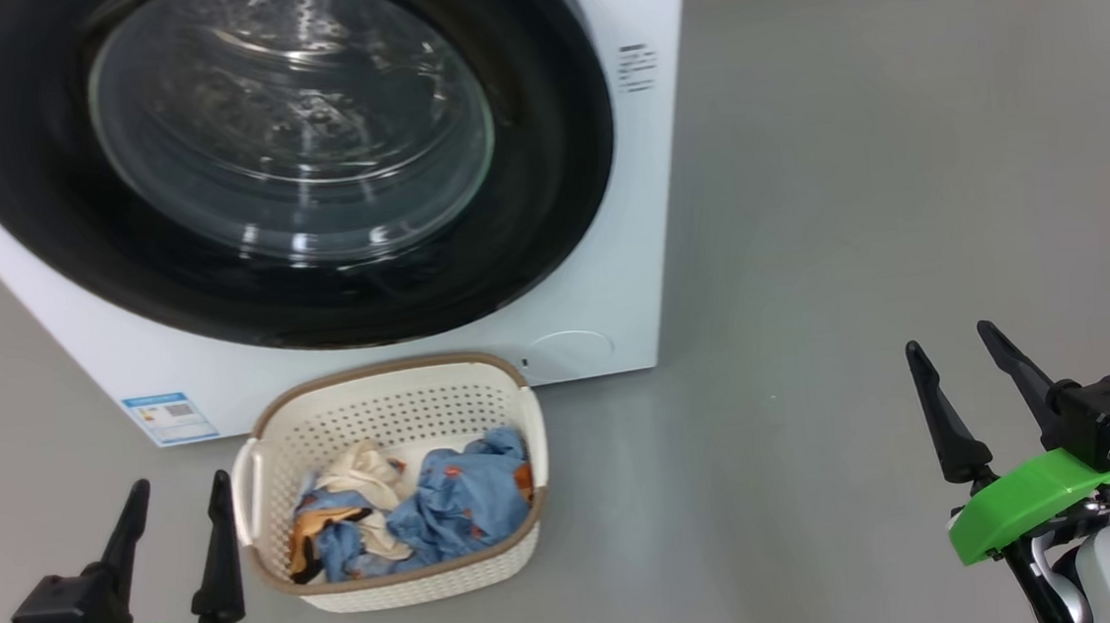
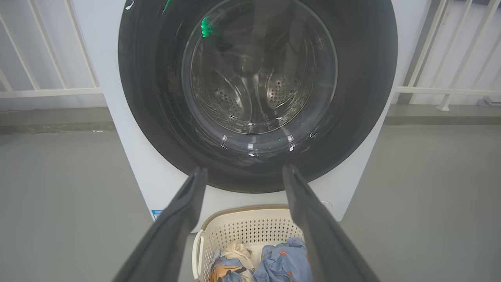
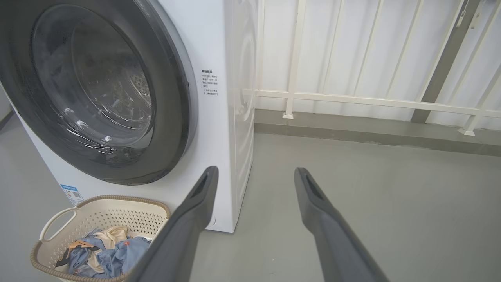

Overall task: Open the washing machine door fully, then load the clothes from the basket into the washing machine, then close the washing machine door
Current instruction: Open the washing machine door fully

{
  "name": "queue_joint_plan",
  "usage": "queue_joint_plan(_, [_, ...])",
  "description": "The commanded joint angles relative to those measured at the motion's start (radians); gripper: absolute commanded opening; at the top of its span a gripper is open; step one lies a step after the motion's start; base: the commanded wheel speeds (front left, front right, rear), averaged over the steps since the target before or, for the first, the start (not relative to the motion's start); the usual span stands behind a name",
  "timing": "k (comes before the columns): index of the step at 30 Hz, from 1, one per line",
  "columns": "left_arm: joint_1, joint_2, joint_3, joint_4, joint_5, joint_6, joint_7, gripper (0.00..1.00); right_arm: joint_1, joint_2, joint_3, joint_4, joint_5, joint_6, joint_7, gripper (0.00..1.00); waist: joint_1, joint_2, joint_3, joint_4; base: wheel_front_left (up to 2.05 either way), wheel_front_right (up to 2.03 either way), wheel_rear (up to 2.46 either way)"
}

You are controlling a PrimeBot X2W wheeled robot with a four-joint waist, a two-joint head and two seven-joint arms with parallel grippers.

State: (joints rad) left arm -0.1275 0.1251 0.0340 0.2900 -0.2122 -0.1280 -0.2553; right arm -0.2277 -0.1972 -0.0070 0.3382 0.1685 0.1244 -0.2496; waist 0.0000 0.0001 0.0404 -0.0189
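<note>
The white washing machine (image 1: 603, 288) stands on the grey floor (image 1: 852, 179), its black-rimmed washing machine door (image 1: 293, 124) shut flush against the front. The cream basket (image 1: 395, 413) sits just before the machine, below the door, with the clothes (image 1: 451, 503) heaped inside. The left pincer (image 1: 180, 480) hovers before the machine's lower left corner, spread and empty. The right pincer (image 1: 948, 337), likewise spread and empty, hangs well off the machine's right side.

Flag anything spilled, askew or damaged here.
Nothing stands out. The door looks shut against the machine. The basket stands upright on the floor before it, clothes all inside. The left gripper and right gripper are open and empty.
</note>
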Motion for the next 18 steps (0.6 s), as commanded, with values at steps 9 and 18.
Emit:
queue_joint_plan(9, [-0.030, 0.021, 0.019, -0.043, 0.026, -0.002, -0.006, 1.00, -0.031, -0.006, 0.021, -0.049, 0.001, 0.006, -0.012, 1.00, 0.0000, -0.0001, 0.008, 0.002, 0.46, 0.46, -0.91])
queue_joint_plan(18, [-0.020, 0.026, 0.011, -0.051, 0.028, -0.002, -0.006, 1.00, -0.025, -0.006, 0.022, -0.051, 0.007, 0.006, -0.012, 1.00, 0.0000, -0.0001, 0.002, 0.002, 0.01, 0.01, -0.01])
